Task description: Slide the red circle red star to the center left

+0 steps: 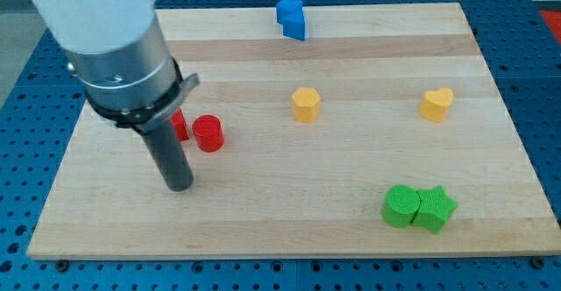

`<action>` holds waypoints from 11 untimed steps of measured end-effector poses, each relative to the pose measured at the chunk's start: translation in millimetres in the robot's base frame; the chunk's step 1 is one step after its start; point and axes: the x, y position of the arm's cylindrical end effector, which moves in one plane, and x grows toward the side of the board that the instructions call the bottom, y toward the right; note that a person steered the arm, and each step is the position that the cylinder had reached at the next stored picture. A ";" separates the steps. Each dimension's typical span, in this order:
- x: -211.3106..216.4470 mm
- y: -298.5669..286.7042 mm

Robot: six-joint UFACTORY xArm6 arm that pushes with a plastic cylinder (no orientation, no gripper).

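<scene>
A red circle block (pixel 209 133) stands at the board's left-centre. A second red block (pixel 179 125), the red star, sits just to its left, mostly hidden behind my rod. My tip (pixel 179 186) rests on the board below and slightly left of the red circle, a short way from both red blocks.
Two blue blocks (pixel 291 17) sit together at the view's top centre. A yellow hexagon-like block (pixel 305 103) is in the middle, a yellow heart (pixel 436 103) at the right. A green circle (pixel 401 207) and green star (pixel 435 209) touch at the bottom right. The wooden board (pixel 263 230) lies on a blue perforated table.
</scene>
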 end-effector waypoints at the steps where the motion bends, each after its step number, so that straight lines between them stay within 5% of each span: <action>1: -1.4 19.7; 6: -61.3 48.4; 11: -85.7 -88.6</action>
